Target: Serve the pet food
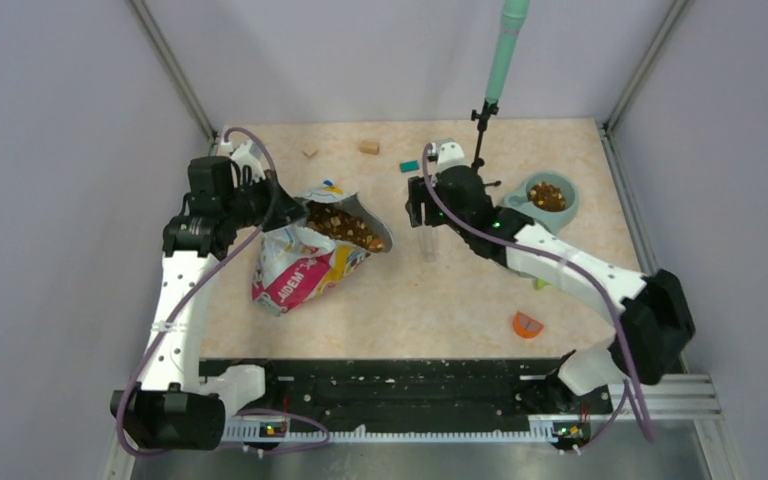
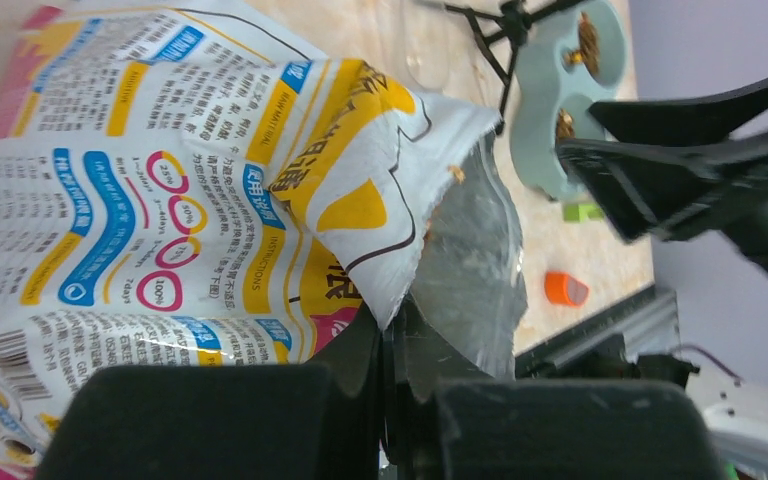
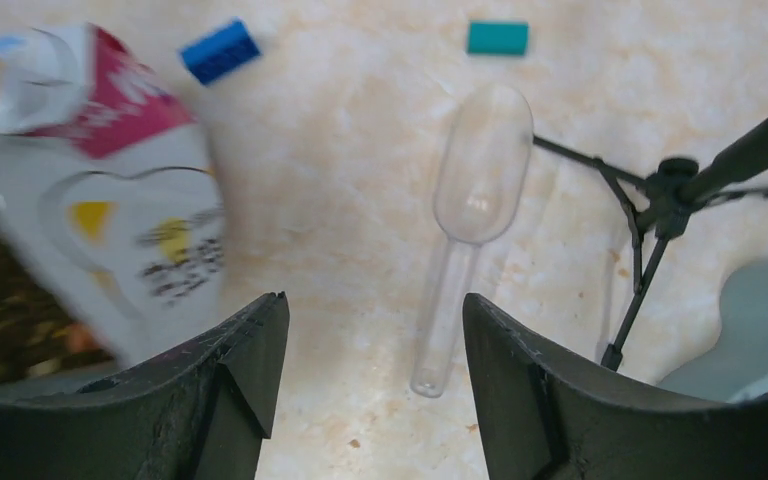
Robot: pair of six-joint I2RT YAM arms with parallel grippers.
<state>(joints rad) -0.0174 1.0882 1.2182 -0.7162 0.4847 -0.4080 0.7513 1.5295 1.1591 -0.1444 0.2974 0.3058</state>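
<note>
The crinkly yellow-white-pink food bag (image 1: 300, 268) lies on the table with its mouth held open, and brown kibble (image 1: 346, 226) shows inside. My left gripper (image 1: 272, 203) is shut on the bag's top edge; in the left wrist view the jaws (image 2: 392, 375) pinch the white-and-foil rim of the bag (image 2: 210, 180). A teal bowl (image 1: 548, 196) at the right holds some kibble. My right gripper (image 1: 422, 208) is open and empty above a clear plastic scoop (image 1: 427, 243). In the right wrist view the scoop (image 3: 472, 195) lies just ahead of that gripper (image 3: 375, 330).
A black tripod (image 1: 480, 140) with a green pole stands behind the right gripper, beside the bowl. Two tan wooden blocks (image 1: 368, 146) and a teal block (image 1: 408, 166) lie at the back. An orange piece (image 1: 527, 324) and a small green piece (image 1: 540, 284) lie at the front right. A blue block (image 3: 219, 50) lies by the bag.
</note>
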